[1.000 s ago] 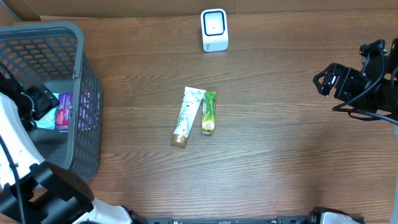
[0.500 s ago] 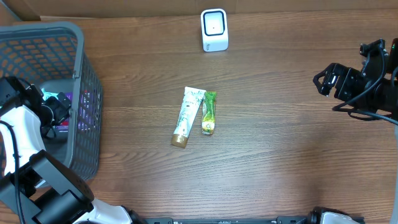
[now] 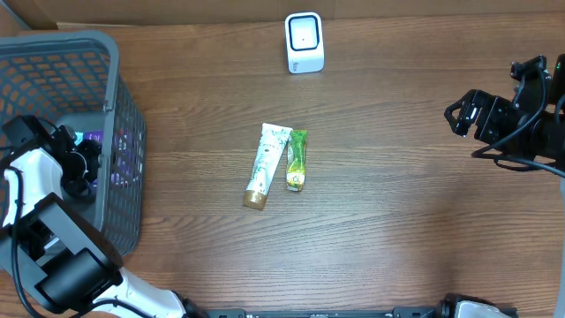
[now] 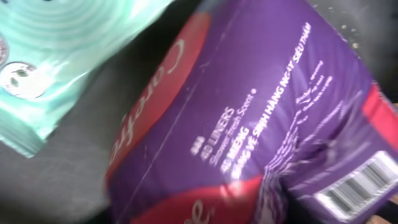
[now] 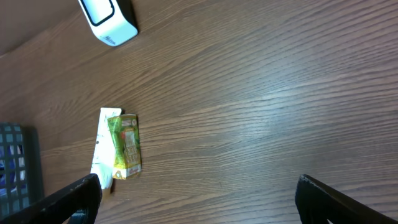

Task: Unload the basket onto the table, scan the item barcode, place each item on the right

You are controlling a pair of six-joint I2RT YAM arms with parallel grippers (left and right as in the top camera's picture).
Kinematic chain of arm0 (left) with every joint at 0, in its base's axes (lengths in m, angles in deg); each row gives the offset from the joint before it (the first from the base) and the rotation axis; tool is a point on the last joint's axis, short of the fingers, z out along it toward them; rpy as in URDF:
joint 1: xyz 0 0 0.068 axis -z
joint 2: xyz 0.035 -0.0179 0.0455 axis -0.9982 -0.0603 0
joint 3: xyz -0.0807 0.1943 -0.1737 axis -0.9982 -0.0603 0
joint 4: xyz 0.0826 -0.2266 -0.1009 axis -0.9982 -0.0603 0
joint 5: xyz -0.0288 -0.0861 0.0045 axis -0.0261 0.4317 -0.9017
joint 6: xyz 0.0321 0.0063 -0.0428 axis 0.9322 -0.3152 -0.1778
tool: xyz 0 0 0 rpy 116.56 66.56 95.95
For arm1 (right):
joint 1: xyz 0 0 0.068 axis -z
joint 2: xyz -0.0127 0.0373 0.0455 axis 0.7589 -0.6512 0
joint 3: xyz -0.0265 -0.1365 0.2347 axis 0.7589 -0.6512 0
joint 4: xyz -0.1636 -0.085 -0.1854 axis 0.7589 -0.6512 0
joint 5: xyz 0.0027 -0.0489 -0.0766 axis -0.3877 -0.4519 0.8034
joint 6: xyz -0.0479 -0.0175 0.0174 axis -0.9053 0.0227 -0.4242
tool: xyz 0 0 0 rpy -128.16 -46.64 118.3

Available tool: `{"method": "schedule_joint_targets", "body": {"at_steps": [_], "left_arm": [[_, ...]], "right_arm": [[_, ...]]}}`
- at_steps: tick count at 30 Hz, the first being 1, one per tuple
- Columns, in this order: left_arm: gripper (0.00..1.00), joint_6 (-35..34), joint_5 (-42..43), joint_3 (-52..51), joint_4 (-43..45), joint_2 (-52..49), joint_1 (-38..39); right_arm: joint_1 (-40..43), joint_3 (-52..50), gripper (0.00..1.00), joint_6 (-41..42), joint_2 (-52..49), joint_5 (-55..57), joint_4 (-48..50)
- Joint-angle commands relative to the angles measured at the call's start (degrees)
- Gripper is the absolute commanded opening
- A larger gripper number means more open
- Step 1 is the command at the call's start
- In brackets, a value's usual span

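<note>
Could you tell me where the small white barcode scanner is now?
In the overhead view, the white box-shaped scanner stands far-centre on the wooden table, beyond the white tube and green sachet.

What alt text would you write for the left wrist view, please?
A tilted purple liners pack with red trim fills the frame, its barcode at lower right. A mint-green packet lies at upper left.

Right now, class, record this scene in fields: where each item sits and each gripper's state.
scanner: small white box scanner, far side of table
table centre: white gold-capped tube beside green sachet
basket: grey mesh plastic basket, left; holds purple liner pack and teal pack
left gripper: inside basket, jaws not visible
right gripper: open, empty
</note>
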Motion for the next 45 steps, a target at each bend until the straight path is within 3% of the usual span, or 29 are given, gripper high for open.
{"method": "schedule_joint_targets", "body": {"at_steps": [1,8,21,27,30,38,45], "left_arm": [[0.04,1.0,-2.8,-2.4,-1.8,-5.1,0.5],[0.04,1.3,-2.9,3.9,-9.9,-1.2,0.5],[0.04,1.3,-7.9,36.3,-33.8,13.6,0.5],[0.04,-1.4,-1.6,45.5,-39.2,22.3,0.5],[0.04,-2.2,3.2,45.7,-42.0,26.9,1.6],[0.04,-2.4,2.4,43.3,-53.8,30.5,11.9],[0.04,-5.9,-0.3,28.3,-48.7,30.5,20.8]], "right_arm": [[-0.3,1.2,1.0,-0.2,0.3,0.1,0.2],[-0.3,1.2,1.0,-0.2,0.3,0.1,0.3],[-0.3,1.2,1.0,-0.2,0.3,0.1,0.2],[-0.3,1.2,1.0,-0.2,0.3,0.1,0.2],[-0.3,1.2,1.0,-0.2,0.3,0.1,0.2],[-0.3,1.2,1.0,0.0,0.3,0.1,0.2],[-0.3,1.2,1.0,-0.1,0.3,0.1,0.1]]}}
